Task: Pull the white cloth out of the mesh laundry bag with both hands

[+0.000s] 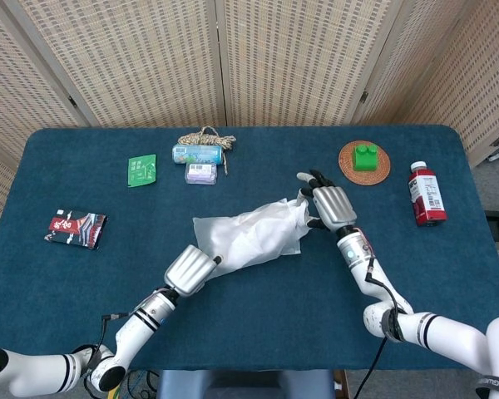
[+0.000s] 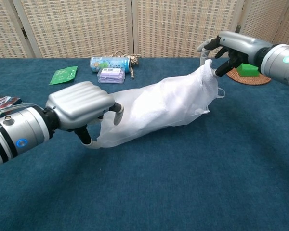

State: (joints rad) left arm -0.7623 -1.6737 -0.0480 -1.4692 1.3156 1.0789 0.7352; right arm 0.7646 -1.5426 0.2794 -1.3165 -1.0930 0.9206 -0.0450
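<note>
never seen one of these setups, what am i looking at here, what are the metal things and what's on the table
Both pictures show one moment from the robot's own cameras: the head view looks down on the table, the chest view looks across it. The metal things are its two hands on arms. The right robot hand pinches one end of a white mesh laundry bag with a white cloth inside. The left robot hand is at the bag's other end; whether it grips yet is unclear. Also on the blue table: a red bottle, a green block on a coaster, a green packet, a can.
</note>
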